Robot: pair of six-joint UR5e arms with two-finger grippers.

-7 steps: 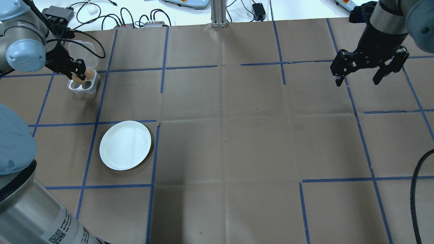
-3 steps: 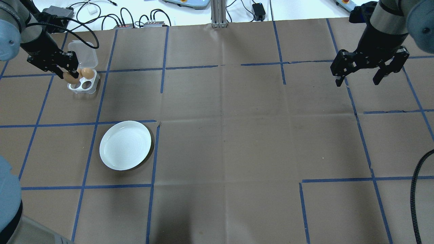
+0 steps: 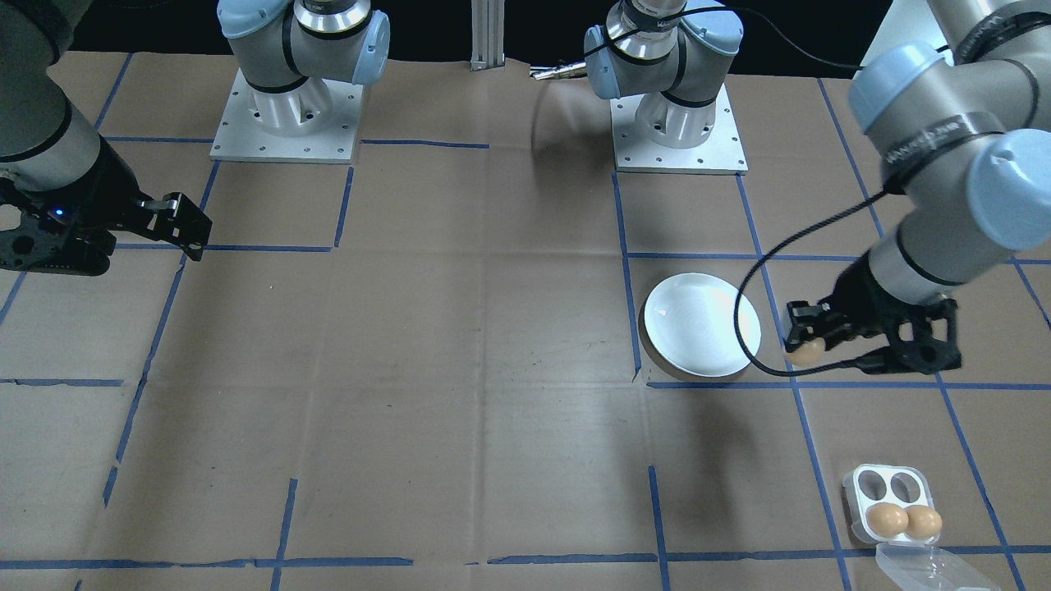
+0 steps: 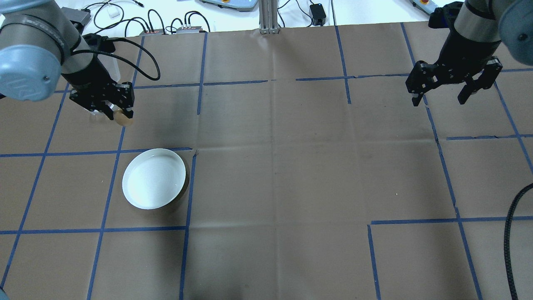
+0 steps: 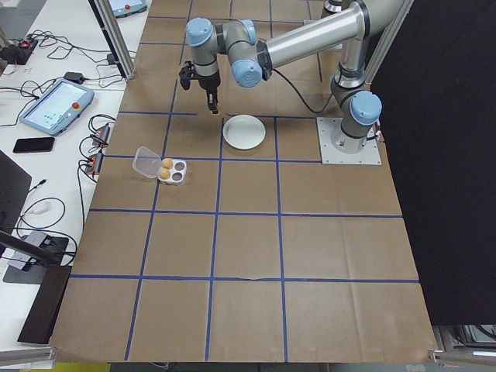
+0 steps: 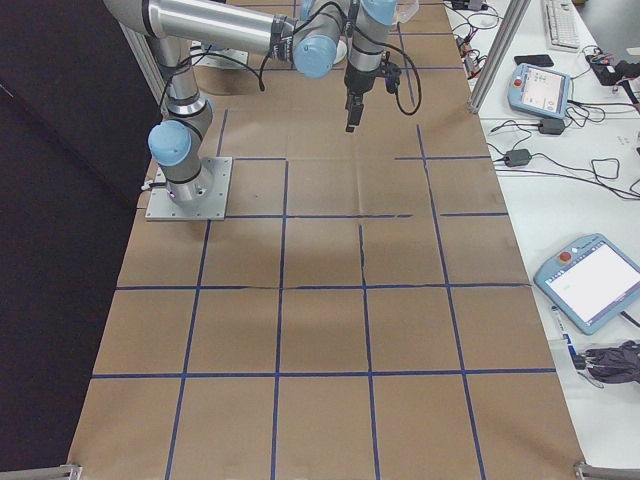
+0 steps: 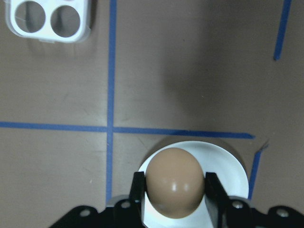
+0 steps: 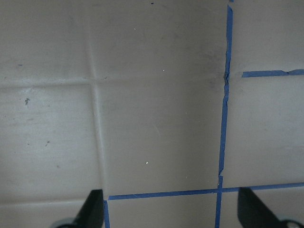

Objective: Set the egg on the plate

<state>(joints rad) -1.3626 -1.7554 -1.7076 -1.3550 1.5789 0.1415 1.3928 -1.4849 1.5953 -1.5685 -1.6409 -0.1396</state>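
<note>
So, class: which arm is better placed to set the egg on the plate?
Left: its fingers hold the brown egg beside the round white plate; the right gripper hangs open, far away.

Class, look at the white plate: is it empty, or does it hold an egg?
Empty. The plate is bare; the egg hangs beside it in the left gripper.

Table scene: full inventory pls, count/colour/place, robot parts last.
plate: 1, glossy white, empty, table's left side.
held egg: 1, brown, in the left gripper, in the air beside the plate, not yet over it.
egg tray: 1, clear plastic, four cups, lid open, far-left area; two cups empty.
eggs in tray: 2, brown, side by side.
table: 1, brown paper cover with blue tape grid.
pendants, cables, phone: several, on white benches around the table.
left gripper: 1, black, shut on the held egg.
right gripper: 1, black, open, empty, raised over the far-right area.
</note>
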